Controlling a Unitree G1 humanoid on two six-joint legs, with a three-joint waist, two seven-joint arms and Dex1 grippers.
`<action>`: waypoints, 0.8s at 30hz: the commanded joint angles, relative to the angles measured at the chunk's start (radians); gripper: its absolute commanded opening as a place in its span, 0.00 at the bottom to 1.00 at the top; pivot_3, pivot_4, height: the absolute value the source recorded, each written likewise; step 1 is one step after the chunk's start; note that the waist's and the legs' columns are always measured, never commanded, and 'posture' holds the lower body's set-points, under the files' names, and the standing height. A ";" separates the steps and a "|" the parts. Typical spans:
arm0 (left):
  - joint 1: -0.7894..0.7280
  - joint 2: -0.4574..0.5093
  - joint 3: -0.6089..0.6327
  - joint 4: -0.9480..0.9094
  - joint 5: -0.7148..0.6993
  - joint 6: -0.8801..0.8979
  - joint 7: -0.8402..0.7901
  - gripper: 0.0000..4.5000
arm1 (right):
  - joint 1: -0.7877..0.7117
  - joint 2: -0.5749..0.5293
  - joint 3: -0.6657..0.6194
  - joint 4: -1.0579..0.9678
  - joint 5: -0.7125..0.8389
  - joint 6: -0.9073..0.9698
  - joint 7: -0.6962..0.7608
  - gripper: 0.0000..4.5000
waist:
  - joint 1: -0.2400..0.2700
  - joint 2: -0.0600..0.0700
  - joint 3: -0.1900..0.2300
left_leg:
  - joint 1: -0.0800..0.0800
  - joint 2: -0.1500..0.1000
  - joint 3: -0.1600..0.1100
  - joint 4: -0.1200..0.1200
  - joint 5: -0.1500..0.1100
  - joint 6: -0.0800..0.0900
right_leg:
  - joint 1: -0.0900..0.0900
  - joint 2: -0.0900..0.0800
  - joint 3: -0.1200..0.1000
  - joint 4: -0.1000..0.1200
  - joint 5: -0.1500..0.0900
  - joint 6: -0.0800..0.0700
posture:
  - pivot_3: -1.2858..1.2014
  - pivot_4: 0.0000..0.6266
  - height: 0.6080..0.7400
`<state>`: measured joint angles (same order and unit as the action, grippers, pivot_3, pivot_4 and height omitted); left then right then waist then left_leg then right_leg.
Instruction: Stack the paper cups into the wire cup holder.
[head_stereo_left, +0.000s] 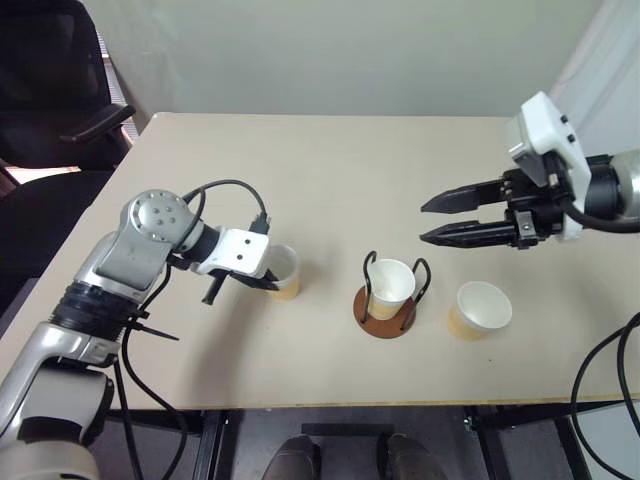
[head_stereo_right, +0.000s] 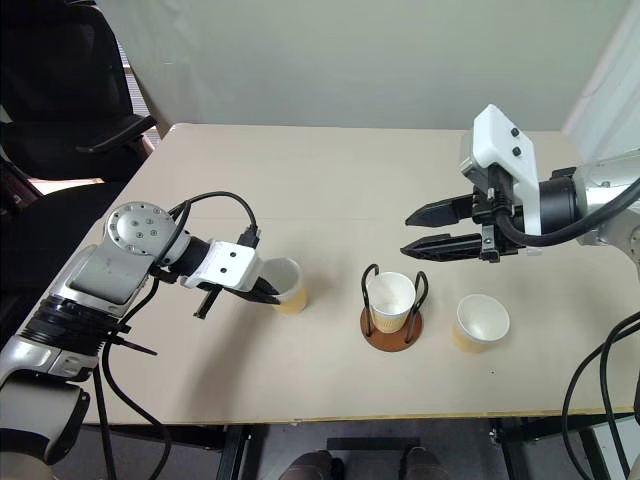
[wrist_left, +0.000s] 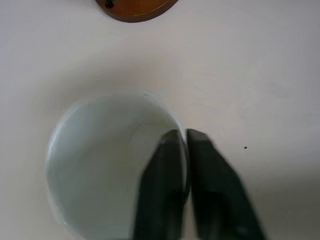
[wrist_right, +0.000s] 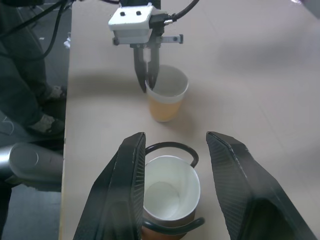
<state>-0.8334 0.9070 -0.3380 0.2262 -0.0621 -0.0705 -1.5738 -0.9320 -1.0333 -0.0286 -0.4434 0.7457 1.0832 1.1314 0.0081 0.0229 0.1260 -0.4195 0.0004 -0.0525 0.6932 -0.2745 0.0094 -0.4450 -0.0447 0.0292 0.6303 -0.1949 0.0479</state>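
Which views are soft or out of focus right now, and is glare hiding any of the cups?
Left wrist view: the left hand and the pinched paper cup are blurred, its rim smeared. Right wrist view: the right hand's fingers are fairly sharp, the wire cup holder fairly crisp. Head views: sharp, even light, soft shadows, no glare on the right-side cup.

A beige table (head_stereo_left: 330, 170) stands against a pale wall (head_stereo_left: 350, 50), a black office chair (head_stereo_left: 50, 90) beside it.

text: none readable | labels: none | brands: none | numbers: none
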 joint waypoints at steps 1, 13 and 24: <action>-0.051 0.046 -0.029 -0.049 -0.084 0.062 -0.041 0.01 | 0.014 -0.010 -0.065 -0.029 0.019 -0.028 -0.031 0.44 | 0.000 0.000 0.000 | 0.000 0.000 0.000 0.000 0.000 0.000 | 0.000 0.000 0.000 0.000 0.000 0.000 | 0.52 0.24 1.00; -0.329 0.035 -0.054 -0.066 -0.372 0.323 -0.041 0.01 | 0.283 -0.073 -0.286 -0.132 0.123 -0.024 -0.067 0.44 | 0.017 -0.001 0.001 | -0.003 -0.001 -0.001 0.002 0.000 0.000 | 0.001 -0.001 -0.001 -0.002 0.001 0.001 | 0.52 0.24 1.00; -0.639 -0.081 -0.228 0.049 -0.620 0.291 -0.041 0.01 | 0.539 -0.165 -0.546 -0.246 0.283 0.109 -0.150 0.44 | 0.013 -0.001 0.001 | -0.001 -0.001 0.003 0.001 -0.003 0.001 | 0.001 -0.002 0.000 -0.003 0.000 0.006 | 0.52 0.24 1.00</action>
<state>-1.4419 0.8312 -0.5464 0.2609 -0.6499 0.2500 -1.5816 -0.3945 -1.1722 -0.5042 -0.6677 0.9991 1.1809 1.0015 0.0208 0.0219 0.1268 -0.4209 -0.0011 -0.0495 0.6939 -0.2776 0.0109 -0.4437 -0.0478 0.0301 0.6270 -0.1950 0.0543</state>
